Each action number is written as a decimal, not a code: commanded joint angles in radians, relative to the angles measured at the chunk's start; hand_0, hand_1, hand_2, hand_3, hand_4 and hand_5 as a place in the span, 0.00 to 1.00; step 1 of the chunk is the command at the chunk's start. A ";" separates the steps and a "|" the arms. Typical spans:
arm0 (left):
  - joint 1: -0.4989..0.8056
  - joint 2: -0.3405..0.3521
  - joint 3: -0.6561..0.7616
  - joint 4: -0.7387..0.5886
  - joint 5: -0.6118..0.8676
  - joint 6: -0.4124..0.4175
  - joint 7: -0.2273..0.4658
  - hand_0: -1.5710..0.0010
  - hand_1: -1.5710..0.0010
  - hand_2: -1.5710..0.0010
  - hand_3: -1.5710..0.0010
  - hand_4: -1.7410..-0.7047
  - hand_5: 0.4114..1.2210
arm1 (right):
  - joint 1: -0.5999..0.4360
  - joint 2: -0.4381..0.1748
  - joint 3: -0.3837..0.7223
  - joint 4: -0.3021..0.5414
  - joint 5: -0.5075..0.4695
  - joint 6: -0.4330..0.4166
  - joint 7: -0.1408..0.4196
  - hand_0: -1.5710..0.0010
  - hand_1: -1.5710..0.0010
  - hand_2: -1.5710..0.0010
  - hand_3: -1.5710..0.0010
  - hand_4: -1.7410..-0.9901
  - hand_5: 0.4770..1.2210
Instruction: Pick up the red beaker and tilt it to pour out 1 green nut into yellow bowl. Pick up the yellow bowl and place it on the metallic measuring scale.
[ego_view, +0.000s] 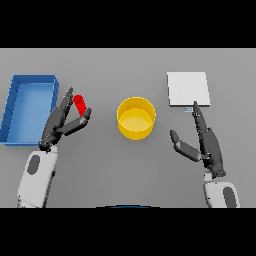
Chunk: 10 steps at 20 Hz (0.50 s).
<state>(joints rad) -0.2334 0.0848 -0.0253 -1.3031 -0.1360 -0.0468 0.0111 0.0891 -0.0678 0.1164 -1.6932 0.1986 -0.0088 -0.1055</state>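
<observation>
Your left hand (64, 122) is the nearer one: the red beaker (79, 104) stands left of the table's middle, beside the blue tray (15, 107), right in the gap between fingers and thumb. The hand looks loosely spread, probably not yet gripping (contact is hard to judge from above). The yellow bowl (136, 118) lies to the beaker's right. Your right hand (205, 142) rests released below the metallic measuring scale (188, 89).

We see the beaker (79, 104) between our left hand's (60, 125) fingers and thumb. The bowl (136, 118) sits between both hands, the scale (188, 89) just beyond our right hand (205, 142).
</observation>
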 joint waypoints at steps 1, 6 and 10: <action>-0.016 -0.001 -0.004 0.012 -0.009 0.003 -0.020 1.00 1.00 1.00 1.00 0.52 0.30 | -0.002 -0.003 -0.007 0.001 -0.013 0.007 0.009 1.00 1.00 1.00 1.00 0.69 0.20; -0.097 -0.011 -0.001 0.127 -0.049 0.036 -0.026 1.00 1.00 1.00 1.00 0.53 0.31 | 0.005 0.006 -0.001 -0.017 -0.015 0.006 0.016 1.00 1.00 1.00 1.00 0.68 0.21; -0.150 -0.021 0.021 0.210 -0.049 0.055 -0.064 1.00 1.00 1.00 1.00 0.51 0.33 | 0.018 -0.005 -0.007 -0.021 -0.015 0.007 0.015 1.00 1.00 1.00 1.00 0.67 0.22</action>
<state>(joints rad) -0.3835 0.0632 -0.0048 -1.0936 -0.1853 0.0083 -0.0516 0.1065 -0.0729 0.1096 -1.7145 0.1838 -0.0021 -0.0885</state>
